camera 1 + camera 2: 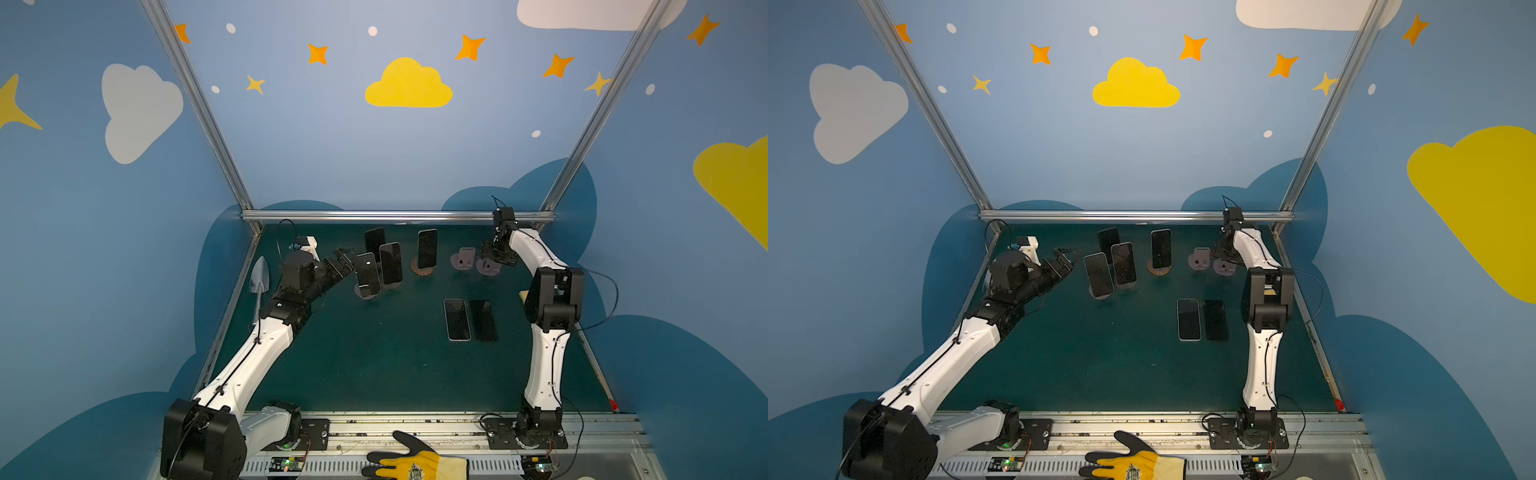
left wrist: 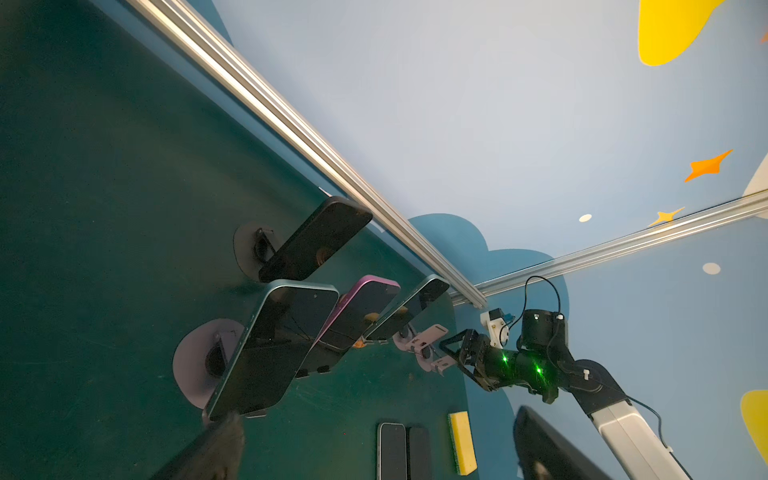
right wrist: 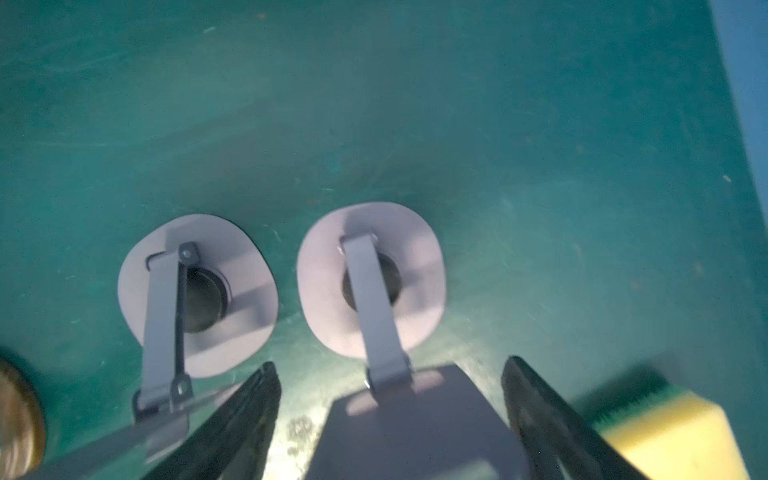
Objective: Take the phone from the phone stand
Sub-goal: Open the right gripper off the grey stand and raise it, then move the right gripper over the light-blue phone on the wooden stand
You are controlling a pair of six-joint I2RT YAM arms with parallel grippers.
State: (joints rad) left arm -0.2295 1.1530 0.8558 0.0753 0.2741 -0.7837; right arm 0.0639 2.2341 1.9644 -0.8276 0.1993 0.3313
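While four phones [image 1: 390, 262] lean in stands [image 2: 195, 357] at the back, two lilac stands [image 1: 465, 258] beside them are empty. Left gripper [image 1: 341, 262] gapes wide just beside the nearest standing phone [image 1: 368, 274]; right gripper [image 3: 390, 363] has its jaws apart, straddling an empty stand [image 3: 328, 299].

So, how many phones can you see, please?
6. Propped up: rear phone, pink phone, green phone, centre phone. Flat: silver phone, black phone. None seem hidden.

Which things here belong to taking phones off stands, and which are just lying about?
Job: propped teal phone, pink phone, black phone, fourth phone on wooden stand; left hand; right hand; empty stands; flat phones.
Lying about: sponge, trowel, glove.
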